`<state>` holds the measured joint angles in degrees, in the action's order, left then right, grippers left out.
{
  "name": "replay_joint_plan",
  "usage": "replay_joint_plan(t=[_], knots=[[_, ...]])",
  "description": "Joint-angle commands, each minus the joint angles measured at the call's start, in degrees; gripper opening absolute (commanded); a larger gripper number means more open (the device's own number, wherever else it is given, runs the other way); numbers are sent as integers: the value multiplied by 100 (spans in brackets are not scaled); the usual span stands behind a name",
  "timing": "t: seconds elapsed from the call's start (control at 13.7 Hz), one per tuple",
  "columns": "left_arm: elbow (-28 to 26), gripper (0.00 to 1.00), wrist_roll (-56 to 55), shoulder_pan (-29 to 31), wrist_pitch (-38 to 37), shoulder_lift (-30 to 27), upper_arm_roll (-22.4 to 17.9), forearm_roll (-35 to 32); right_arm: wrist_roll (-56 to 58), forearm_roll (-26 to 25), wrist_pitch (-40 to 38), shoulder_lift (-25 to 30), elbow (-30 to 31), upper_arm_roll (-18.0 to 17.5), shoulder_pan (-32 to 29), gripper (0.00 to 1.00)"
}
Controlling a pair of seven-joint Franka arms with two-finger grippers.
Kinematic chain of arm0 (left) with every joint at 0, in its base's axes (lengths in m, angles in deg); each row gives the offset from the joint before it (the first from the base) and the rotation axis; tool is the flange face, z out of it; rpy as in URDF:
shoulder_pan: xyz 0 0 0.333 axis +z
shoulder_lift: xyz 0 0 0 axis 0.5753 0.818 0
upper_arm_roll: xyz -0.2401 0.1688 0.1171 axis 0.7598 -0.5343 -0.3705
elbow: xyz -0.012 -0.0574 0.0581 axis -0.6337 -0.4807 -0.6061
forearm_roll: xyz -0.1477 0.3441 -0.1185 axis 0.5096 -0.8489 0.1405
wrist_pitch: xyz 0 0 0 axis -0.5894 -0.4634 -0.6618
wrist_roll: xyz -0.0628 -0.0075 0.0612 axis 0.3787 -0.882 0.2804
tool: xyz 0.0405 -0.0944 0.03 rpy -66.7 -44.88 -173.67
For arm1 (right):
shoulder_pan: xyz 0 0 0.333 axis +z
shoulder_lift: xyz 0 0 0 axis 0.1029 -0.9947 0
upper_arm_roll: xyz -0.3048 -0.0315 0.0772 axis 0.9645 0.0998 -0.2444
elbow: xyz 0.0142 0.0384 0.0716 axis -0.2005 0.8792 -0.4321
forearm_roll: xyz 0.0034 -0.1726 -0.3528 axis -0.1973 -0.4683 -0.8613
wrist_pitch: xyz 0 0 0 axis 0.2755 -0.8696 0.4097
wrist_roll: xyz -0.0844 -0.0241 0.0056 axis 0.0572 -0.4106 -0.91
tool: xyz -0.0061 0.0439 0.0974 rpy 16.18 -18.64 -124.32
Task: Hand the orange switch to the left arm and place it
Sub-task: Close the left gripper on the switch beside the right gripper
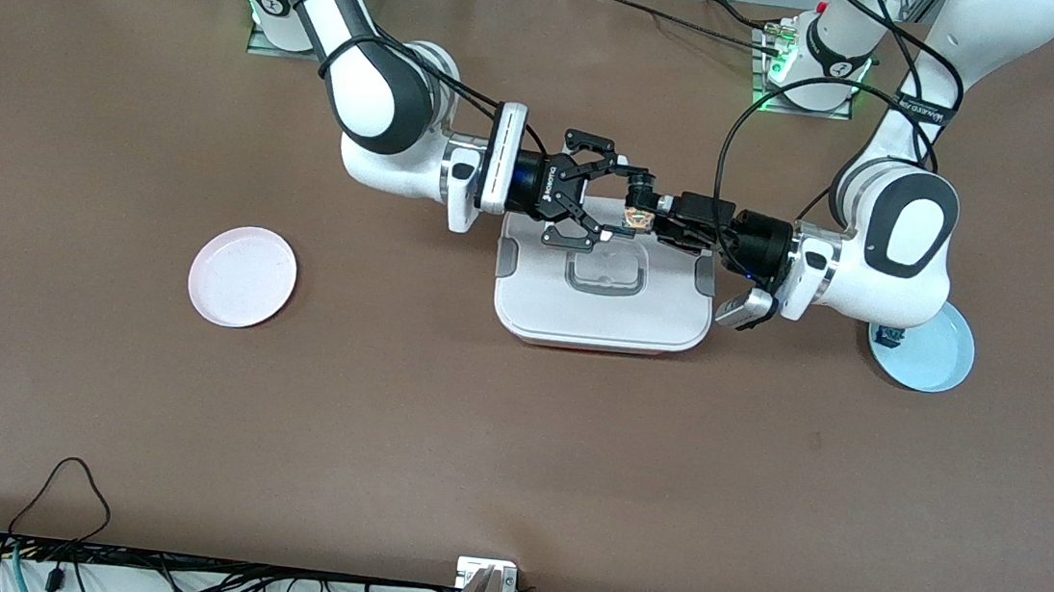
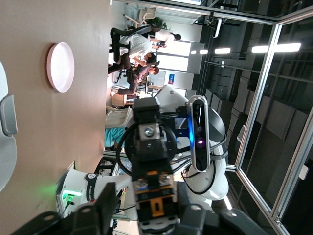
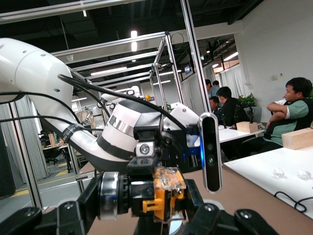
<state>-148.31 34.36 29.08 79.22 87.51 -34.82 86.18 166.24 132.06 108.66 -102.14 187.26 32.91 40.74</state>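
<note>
The orange switch (image 1: 636, 217), a black button with an orange body, hangs in the air over the edge of the white box (image 1: 603, 313) that lies farther from the front camera. My right gripper (image 1: 628, 201) is shut on it lengthwise, one finger at each end; the right wrist view shows the switch (image 3: 168, 193) between those fingers (image 3: 191, 196). My left gripper (image 1: 646, 213) meets it from the left arm's end of the table. In the left wrist view the switch (image 2: 157, 208) sits between the left gripper's jaws, one finger against it and one finger (image 2: 105, 203) a small gap away.
A pink plate (image 1: 242, 276) lies bare toward the right arm's end of the table. A light-blue plate (image 1: 937, 360) under the left arm's elbow carries a small blue switch (image 1: 889, 337). The box's grey side clip (image 2: 9, 115) shows in the left wrist view.
</note>
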Motion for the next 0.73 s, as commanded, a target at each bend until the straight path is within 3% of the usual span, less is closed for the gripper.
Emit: replay_joint_plan(t=[0.0, 0.51, 0.59, 0.66], knots=[[-186, 11, 257, -20, 67, -115, 7, 112, 98, 148, 80, -25, -113, 23, 47, 0], [-186, 0, -112, -29, 41, -141, 7, 103, 107, 113, 54, -25, -113, 32, -40, 3], [-186, 0, -112, -29, 41, -141, 7, 103, 55, 61, 45, -25, -113, 49, -85, 12], [-186, 0, -112, -29, 41, -141, 7, 103, -7, 60, 11, -8, -113, 58, -172, 77]])
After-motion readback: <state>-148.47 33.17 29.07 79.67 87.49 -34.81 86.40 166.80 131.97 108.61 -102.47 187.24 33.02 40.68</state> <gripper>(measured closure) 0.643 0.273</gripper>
